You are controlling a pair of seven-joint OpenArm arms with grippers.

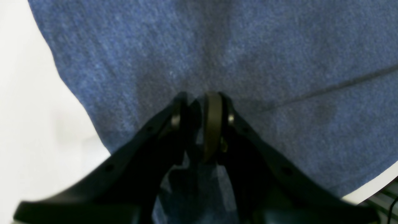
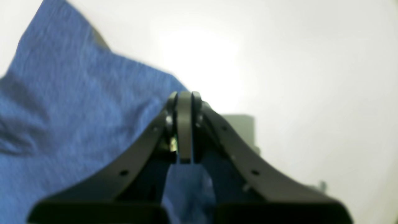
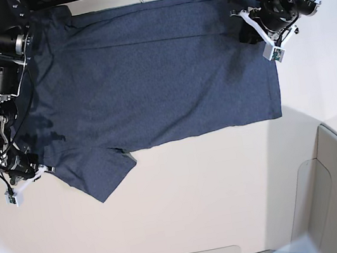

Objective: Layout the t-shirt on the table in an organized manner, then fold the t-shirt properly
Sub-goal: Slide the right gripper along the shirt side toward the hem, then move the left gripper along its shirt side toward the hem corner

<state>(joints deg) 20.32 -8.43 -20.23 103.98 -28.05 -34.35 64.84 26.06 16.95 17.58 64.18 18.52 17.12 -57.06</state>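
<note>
Across the table, the t-shirt lies spread flat in the base view, one sleeve pointing toward the near edge; the left gripper sits at the shirt's hem end, the right gripper at its sleeve end. In the left wrist view, the left gripper hovers slightly open over the shirt cloth. In the right wrist view, the right gripper has its fingers pressed together on the t-shirt's edge.

The right wrist view is blurred, glare whitens the table, and the base view is sharp.
</note>
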